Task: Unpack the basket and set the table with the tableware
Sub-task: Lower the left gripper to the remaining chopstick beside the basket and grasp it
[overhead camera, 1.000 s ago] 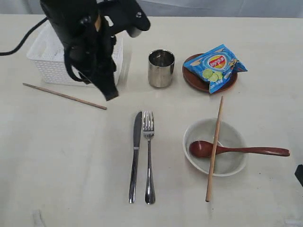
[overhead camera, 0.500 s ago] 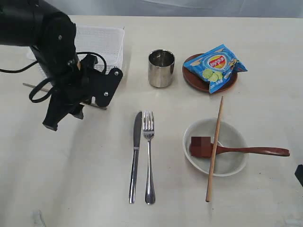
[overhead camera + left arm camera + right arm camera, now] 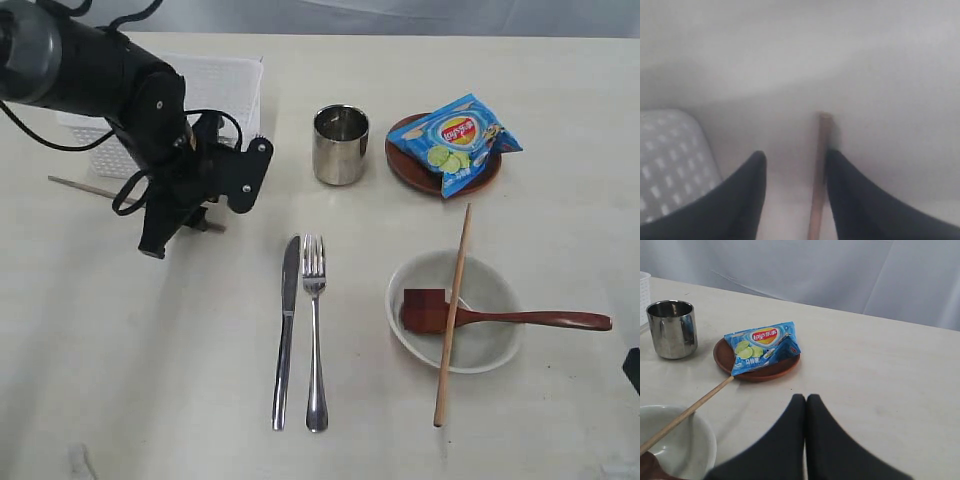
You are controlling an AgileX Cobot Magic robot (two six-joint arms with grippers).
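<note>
One wooden chopstick (image 3: 80,186) lies on the table (image 3: 150,350) in front of the white basket (image 3: 222,90). My left gripper (image 3: 190,218) is low over its right end. In the left wrist view the chopstick (image 3: 822,150) runs between the open jaws of my left gripper (image 3: 796,155), close beside one finger (image 3: 850,195). The knife (image 3: 286,330) and fork (image 3: 315,330) lie side by side mid-table. A second chopstick (image 3: 455,300) and the wooden spoon (image 3: 540,320) rest on the bowl (image 3: 490,345). My right gripper (image 3: 806,397) is shut and empty above the table.
The steel cup (image 3: 340,145) stands right of the basket. A blue chips bag (image 3: 455,140) lies on the red-brown plate (image 3: 405,165). The basket's corner (image 3: 670,160) is close beside my left fingers. A dark bit of the right arm (image 3: 632,370) shows at the right edge.
My left arm has come down from over the basket to the chopstick in front of it, then shifted a little right. The right arm and the tableware have not moved.
</note>
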